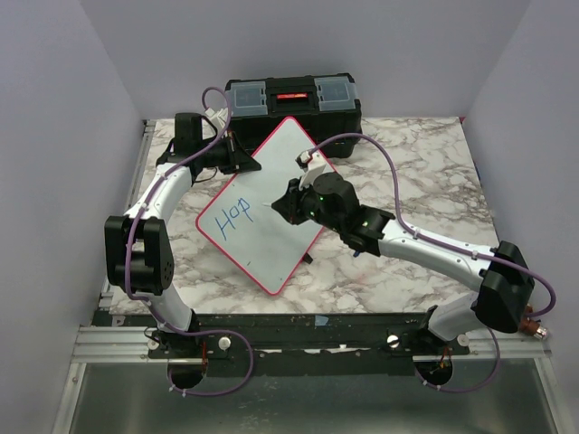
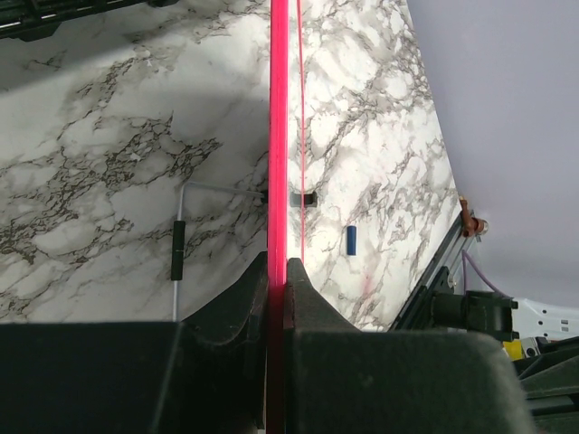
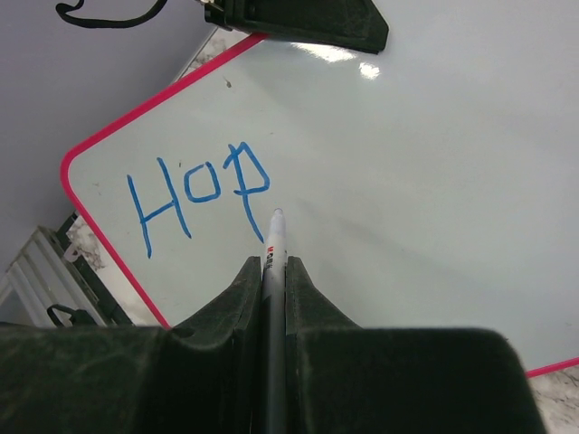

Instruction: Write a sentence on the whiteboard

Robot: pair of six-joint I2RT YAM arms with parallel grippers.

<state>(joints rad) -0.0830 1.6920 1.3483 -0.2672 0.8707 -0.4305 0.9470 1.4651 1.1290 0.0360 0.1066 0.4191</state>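
Whiteboard (image 1: 274, 167) long axis diagonal: near-left to far-right.

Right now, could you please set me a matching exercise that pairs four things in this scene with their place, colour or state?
Things:
1. left gripper
2. right gripper
3. toolbox
4. writing

Place, colour or state:
A. blue, reads "Hop"
B. shut on the marker
C. at the table's far edge, behind the whiteboard
D. shut on the whiteboard's red frame

Pairs: 1-D, 2-B, 3-C, 4-A.
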